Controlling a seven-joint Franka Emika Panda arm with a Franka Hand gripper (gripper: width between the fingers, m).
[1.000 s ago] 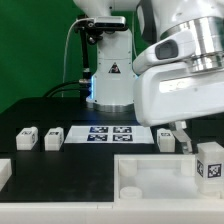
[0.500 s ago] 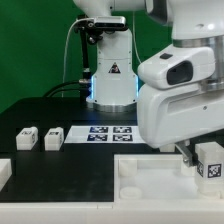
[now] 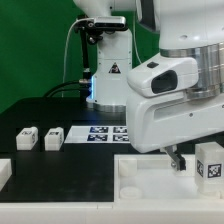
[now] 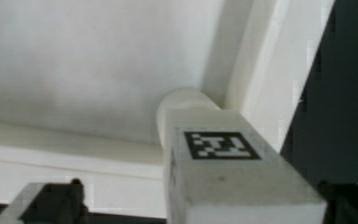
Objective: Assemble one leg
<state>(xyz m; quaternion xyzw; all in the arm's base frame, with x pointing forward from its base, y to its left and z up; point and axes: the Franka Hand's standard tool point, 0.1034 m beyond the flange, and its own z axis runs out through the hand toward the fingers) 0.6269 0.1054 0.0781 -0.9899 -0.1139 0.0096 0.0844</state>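
Gripper point(image 4: 190, 206): the jaws are being held spread, one on each side of the leg, and nothing is being pinched

Finger point(image 3: 178, 160): a dark finger is being shown below the arm in the lower right of the exterior frame, just beside the leg on the exterior view's left; in the wrist view a dark fingertip point(image 4: 51, 200) is being seen apart from the leg's side

Leg point(image 3: 210, 163): it is being shown upright at the lower right edge of the exterior frame, against the tray's wall, with its tag facing the camera; in the wrist view the leg point(image 4: 220, 165) is being seen close up, tag plainly in sight

Tray point(image 3: 150, 185): it is being shown lying across the bottom of the exterior frame, white, with raised walls

Outer spare leg point(image 3: 26, 137) and inner spare leg point(image 3: 53, 137): they are being shown side by side at the middle left of the frame, well apart from the tray

Marker board point(image 3: 105, 132): it is being shown flat at the frame's centre, partly hidden by the arm

Arm point(image 3: 185, 90): the upper right of the frame is being filled by it

Table point(image 3: 70, 170): black, and everything is being carried on it
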